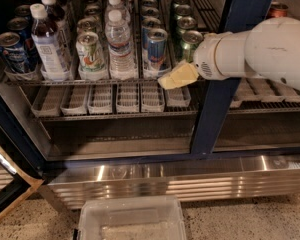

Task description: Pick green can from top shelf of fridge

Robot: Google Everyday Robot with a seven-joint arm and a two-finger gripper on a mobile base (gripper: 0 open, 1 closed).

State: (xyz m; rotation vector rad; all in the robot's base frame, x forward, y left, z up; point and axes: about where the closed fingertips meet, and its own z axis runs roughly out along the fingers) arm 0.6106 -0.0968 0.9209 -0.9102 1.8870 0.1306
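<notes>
The pick is not yet made. The gripper [176,77] hovers at centre frame by the front edge of the top shelf [90,82], just below and left of the front green can [190,43]. That can stands in its lane, upper centre-right, inside the fridge [215,109]. The gripper carries nothing, and I cannot tell how far open it is. 3 steps remain: reach, grasp, withdraw.

This looks like a shop or canteen drinks corner. A commercial fridge [214,119] with dark blue frames and a ribbed steel base panel [190,179] stands on a speckled floor [240,219], its top shelf [90,80] stocked in lanes of cans and water bottles [121,44]. The gripper [172,78] hangs at that shelf's front edge.
</notes>
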